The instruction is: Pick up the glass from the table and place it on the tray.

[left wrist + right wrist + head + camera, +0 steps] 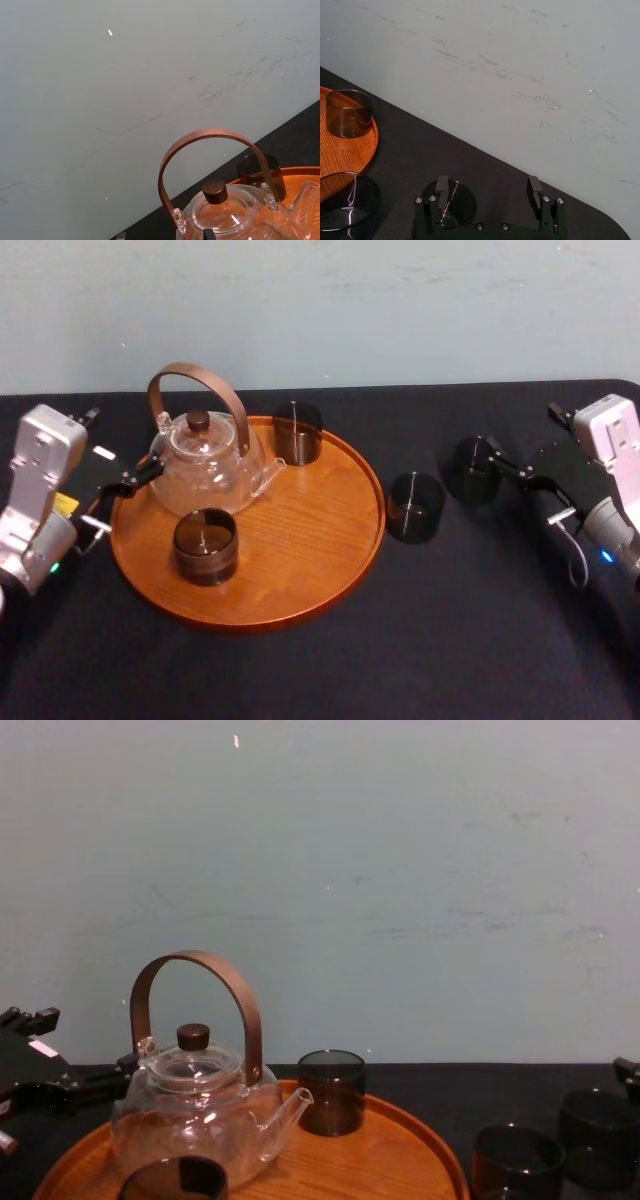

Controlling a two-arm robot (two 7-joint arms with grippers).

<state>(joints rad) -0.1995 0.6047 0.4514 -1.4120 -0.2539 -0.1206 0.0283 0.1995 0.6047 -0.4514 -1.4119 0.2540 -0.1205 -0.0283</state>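
Glass on table, just beside right tool (jaws wide apart).

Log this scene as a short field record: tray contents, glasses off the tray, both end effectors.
Tray: round orange-brown wooden tray, on black cloth table
On tray: clear glass teapot, rear dark glass, front dark glass
Off tray: dark glass nearest tray, dark glass farther right
Right end effector: open, beside dark glass farther right
Left end effector: by teapot, at tray's left edge

Glass teapot, pale wall
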